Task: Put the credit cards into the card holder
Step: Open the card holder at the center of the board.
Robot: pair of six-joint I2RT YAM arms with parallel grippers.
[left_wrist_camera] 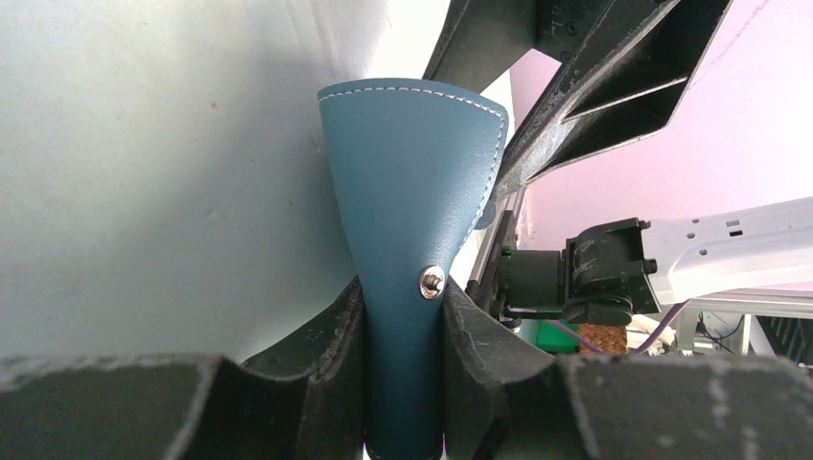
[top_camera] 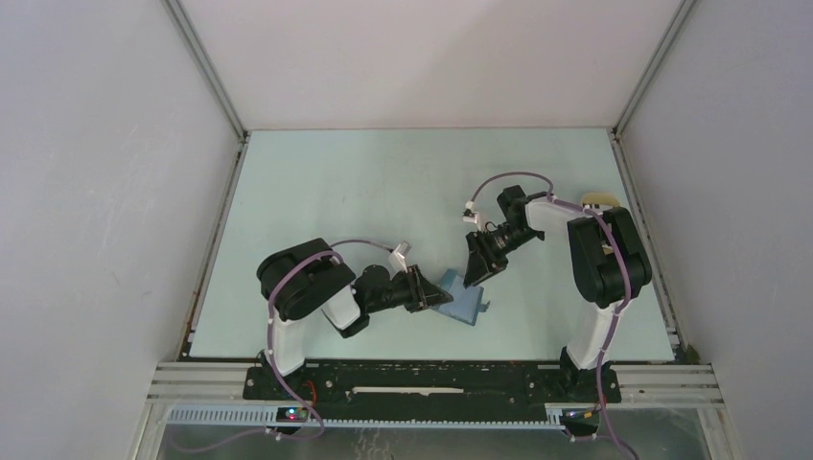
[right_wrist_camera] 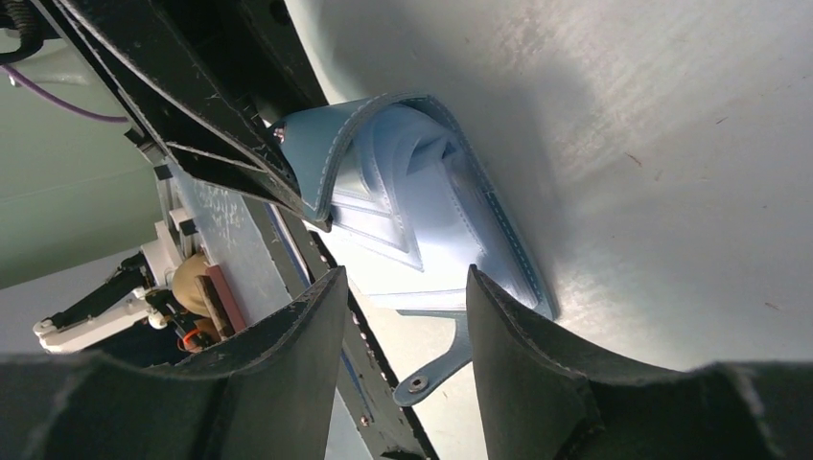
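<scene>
Card holder [top_camera: 462,305] is resting near the table's [top_camera: 364,192] front edge, about centre, with open tabletop stretching beyond it toward the far wall. I'm seeing teal leather, white stitching, a snap and paler pockets gaping. My left gripper [top_camera: 434,295] is clamping its fold; my right gripper [top_camera: 476,280] is hovering close above, jaws apart.

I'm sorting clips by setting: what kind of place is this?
Probably a lab test cell: plain white walls box in a pale-green table, with the left arm and right arm bolted to a black rail at its near edge.
</scene>
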